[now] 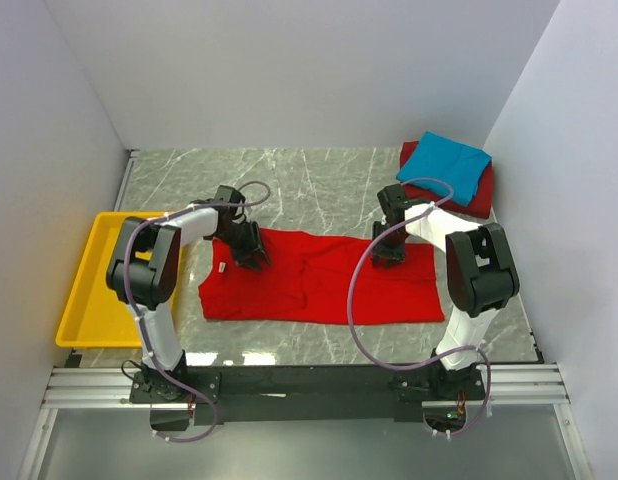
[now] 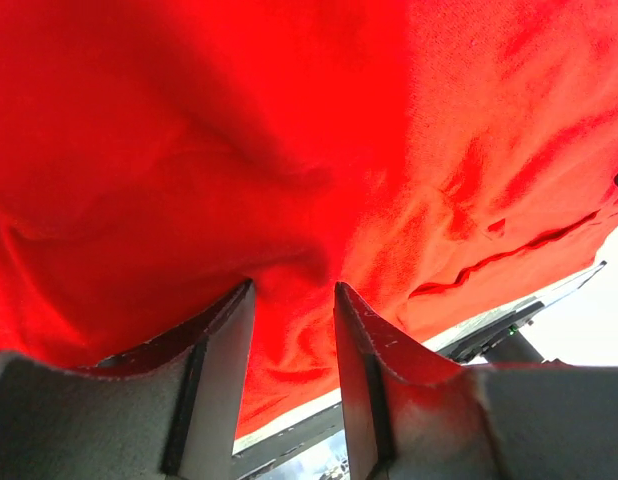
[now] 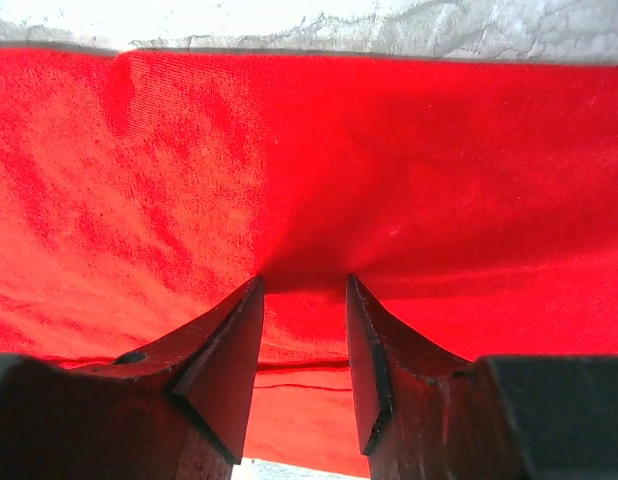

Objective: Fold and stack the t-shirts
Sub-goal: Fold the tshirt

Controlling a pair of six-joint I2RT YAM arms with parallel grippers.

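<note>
The bright red t-shirt [image 1: 319, 285] lies spread flat across the middle of the table, its small white neck label [image 1: 220, 268] at the left end. My left gripper [image 1: 251, 255] stands on the shirt's left half, and my right gripper [image 1: 389, 252] on its right half. In the left wrist view the red cloth [image 2: 289, 120] fills the frame and bulges between the parted jaws of the gripper [image 2: 294, 285]. In the right wrist view the cloth [image 3: 339, 150] puckers at the tips of the gripper [image 3: 304, 280], whose jaws also stand apart.
A folded turquoise-blue t-shirt [image 1: 444, 165] lies on a darker red one [image 1: 481, 195] at the back right corner. A yellow tray [image 1: 89, 290] sits at the left edge. White walls close in on three sides.
</note>
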